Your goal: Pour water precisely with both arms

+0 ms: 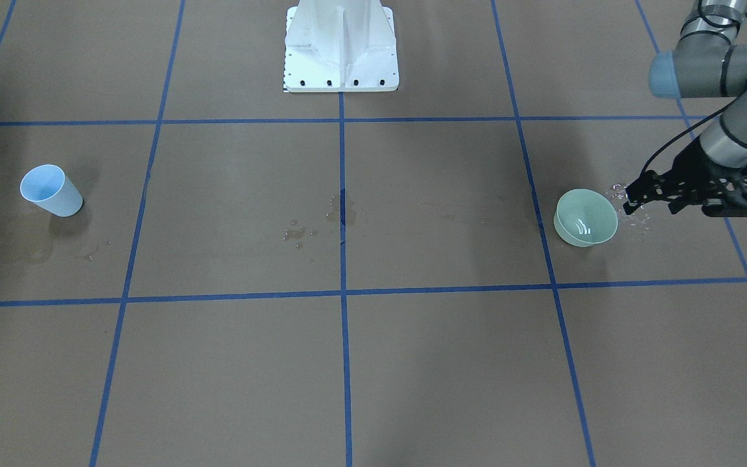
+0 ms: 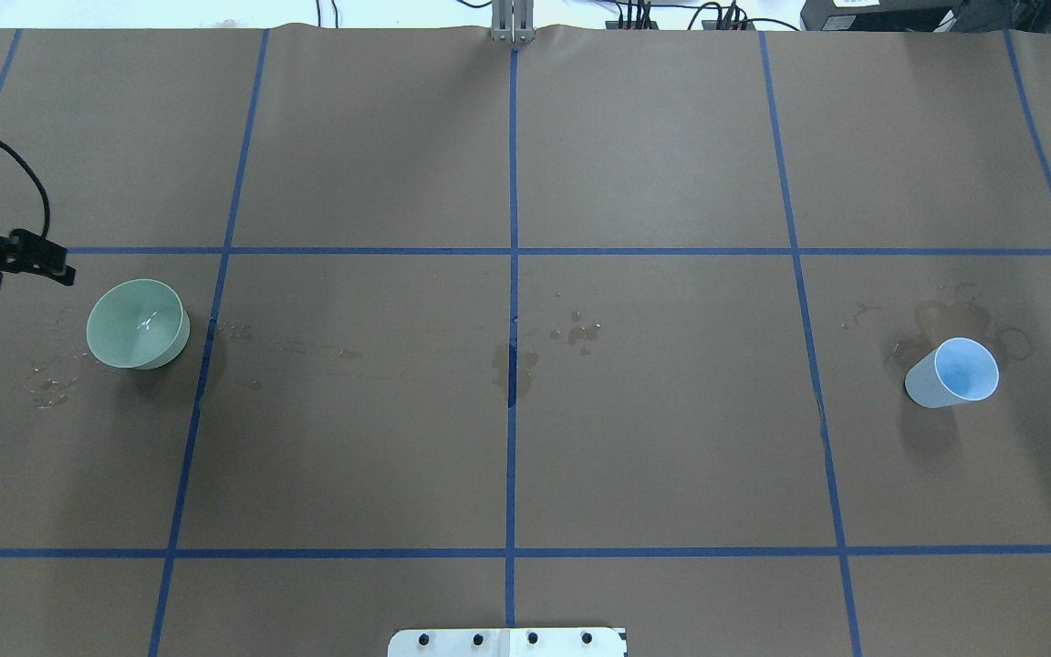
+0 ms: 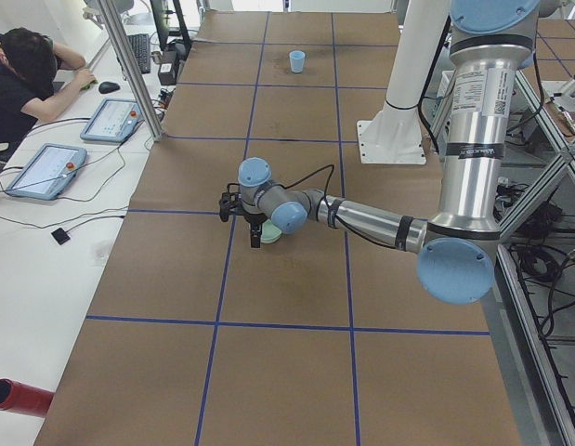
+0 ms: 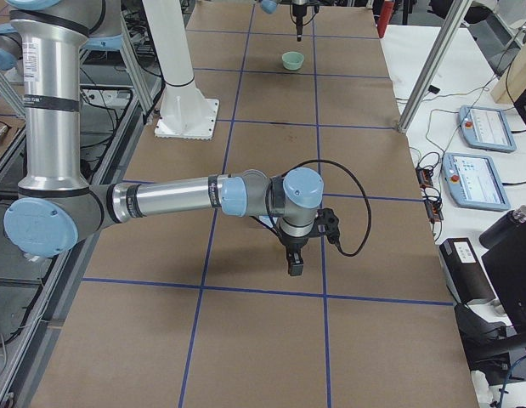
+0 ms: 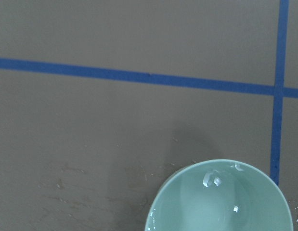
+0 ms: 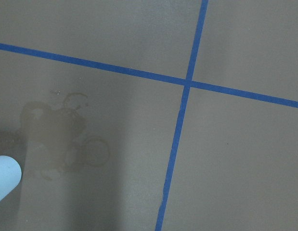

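Note:
A pale green bowl (image 1: 586, 218) stands upright on the brown table; it also shows in the overhead view (image 2: 138, 324) and the left wrist view (image 5: 218, 202). Water (image 5: 211, 180) shows as faint glints inside it. My left gripper (image 1: 628, 200) hangs just beside the bowl, apart from it, with its fingers wide open and empty; it sits at the overhead view's left edge (image 2: 62, 271). A light blue cup (image 1: 51, 190) stands at the opposite end (image 2: 952, 372). My right gripper (image 4: 294, 265) shows only in the exterior right view; it is empty, but I cannot tell how far open it is. The cup's edge shows in the right wrist view (image 6: 4, 180).
Spilled droplets (image 1: 636, 217) lie beside the bowl. Damp stains (image 2: 516, 360) mark the table's middle and ring marks (image 6: 71, 139) lie by the cup. The white pedestal (image 1: 341, 48) stands on the robot's side. A person (image 3: 32, 79) and tablets (image 3: 45, 169) are at a side bench.

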`<control>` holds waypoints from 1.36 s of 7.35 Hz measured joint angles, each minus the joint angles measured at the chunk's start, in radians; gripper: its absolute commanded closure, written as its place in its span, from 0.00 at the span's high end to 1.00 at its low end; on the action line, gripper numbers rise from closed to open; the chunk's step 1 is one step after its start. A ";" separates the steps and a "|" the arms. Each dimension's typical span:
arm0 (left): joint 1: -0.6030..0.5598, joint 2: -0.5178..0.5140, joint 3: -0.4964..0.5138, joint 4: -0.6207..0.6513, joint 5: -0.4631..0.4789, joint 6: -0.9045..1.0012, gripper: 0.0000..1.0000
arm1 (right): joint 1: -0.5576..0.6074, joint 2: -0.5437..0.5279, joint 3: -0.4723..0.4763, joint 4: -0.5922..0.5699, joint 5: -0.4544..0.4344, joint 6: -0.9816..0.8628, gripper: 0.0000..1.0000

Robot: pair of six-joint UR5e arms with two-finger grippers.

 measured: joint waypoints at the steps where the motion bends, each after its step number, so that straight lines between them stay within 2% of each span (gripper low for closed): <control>1: -0.095 -0.001 -0.022 0.136 -0.018 0.189 1.00 | 0.000 0.003 0.000 0.000 0.000 0.002 0.99; 3: -0.263 0.003 0.011 0.320 -0.029 0.542 1.00 | 0.001 0.013 -0.005 0.001 0.000 0.003 0.99; 5: -0.399 0.042 0.079 0.355 -0.033 0.722 1.00 | 0.001 0.009 -0.014 0.015 0.000 0.005 0.99; 7: -0.485 0.083 0.069 0.327 -0.034 0.737 1.00 | 0.001 0.011 -0.033 0.023 0.003 0.007 0.99; 10: -0.507 0.105 0.023 0.328 -0.039 0.681 1.00 | 0.005 0.012 -0.040 0.025 0.006 0.010 0.99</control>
